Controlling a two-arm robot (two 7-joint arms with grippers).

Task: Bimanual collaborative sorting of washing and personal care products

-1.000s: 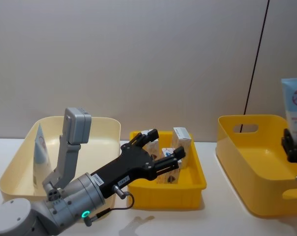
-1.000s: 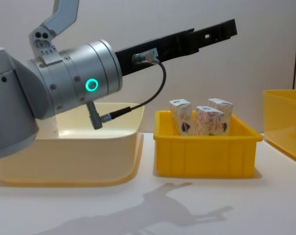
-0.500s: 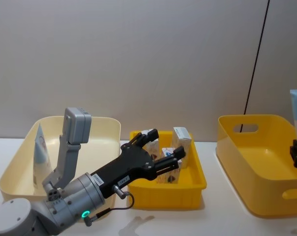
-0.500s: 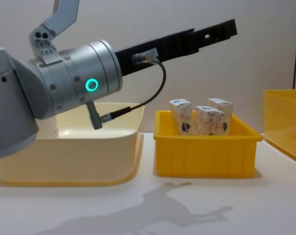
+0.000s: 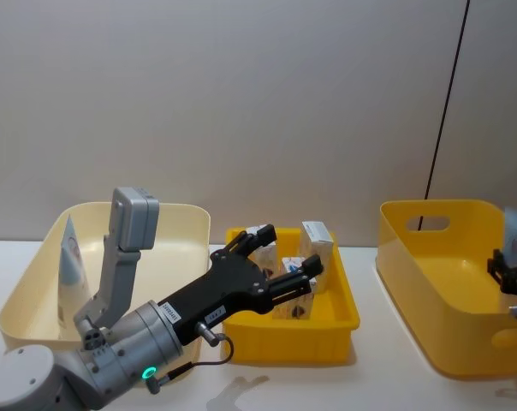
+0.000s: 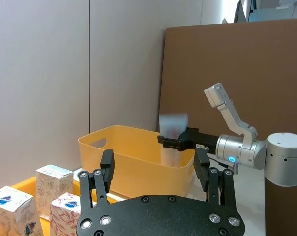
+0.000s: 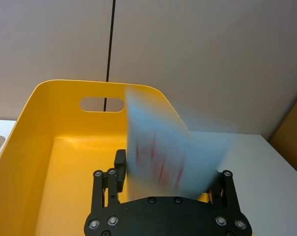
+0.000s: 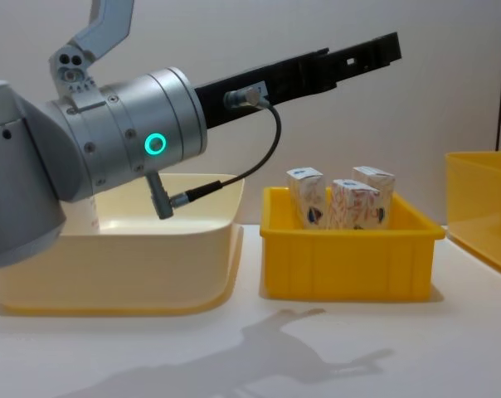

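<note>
1. The right gripper point(image 5: 508, 272) has come lower over the last second and is now above the large yellow bin point(image 5: 430, 265), at about 3 o'clock of the head view.
2. The pale-blue tube point(image 7: 163, 147) it carried stood high and sharp before. Now it is a smear, while the gripper and the bin around it are sharp (so the tube moves by itself, I think).
3. In the right wrist view the jaws stand parted about as wide as the tube. I judge they have just let go and the tube is dropping into this bin, but whether they still touch it is not clear.
4. The left gripper point(image 5: 286, 255) has not moved. It hovers above the small yellow tray point(image 5: 344, 325) in the middle, with jaws well open and nothing in them.
5. The white cartons point(image 5: 316, 241) stand upright in that tray, just under the left gripper.
6. Another tube point(image 5: 70, 261) leans inside the cream bin point(image 5: 186, 224) at 9 o'clock.
7. For the task this means one tube is nearly sorted, and the left arm looks ready to take a carton from the bench point(image 5: 387, 385) side next
</note>
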